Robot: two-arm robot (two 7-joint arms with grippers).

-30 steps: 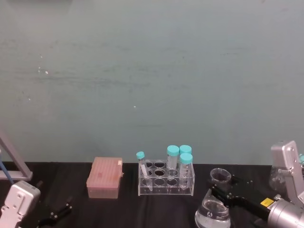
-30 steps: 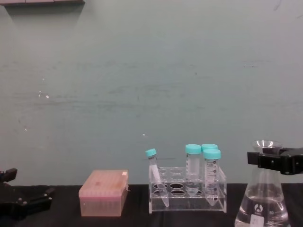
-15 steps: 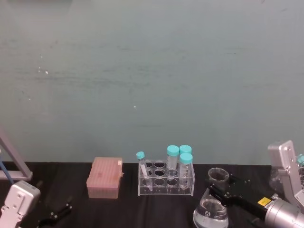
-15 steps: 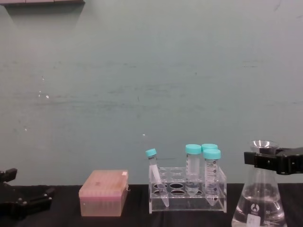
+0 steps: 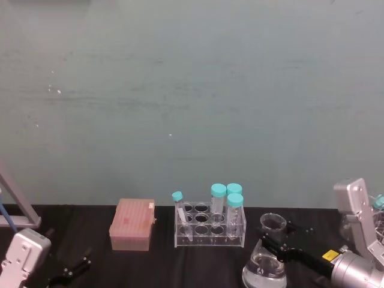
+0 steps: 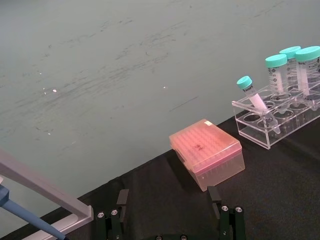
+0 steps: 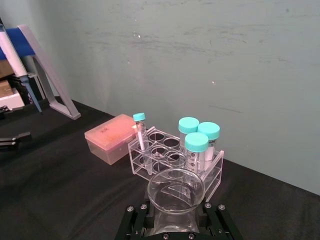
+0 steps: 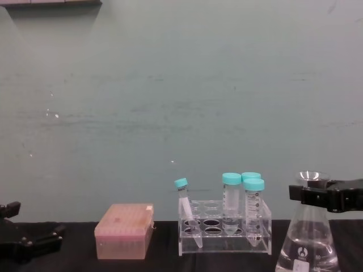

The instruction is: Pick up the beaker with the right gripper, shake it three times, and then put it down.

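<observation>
The right end effector reaches in from the right edge of the chest view and pinches the beaker at its narrow neck, just below the flared lip. In the right wrist view its black jaws sit on either side of the neck, with the round glass mouth between them. The beaker stands upright to the right of the clear tube rack, near it but apart. Clear liquid fills its wide lower part, and a white logo shows on the glass in the chest view. Whether its base touches the black table or hangs just above it cannot be told, since the bottom is cut off by the frame edge.

The rack holds 4 teal-capped tubes: 3 wide ones stand upright at its right end, and 1 thin one leans at its left end. A pink lidded box lies on the table left of the rack, apart from it.

The left end effector rests low near the left front corner of the table, well apart from the box and the rack. In the left wrist view its 2 thin fingers stand spread, with nothing between them. A grey slanted stand with a blue part shows at the far left, beside the green wall.
</observation>
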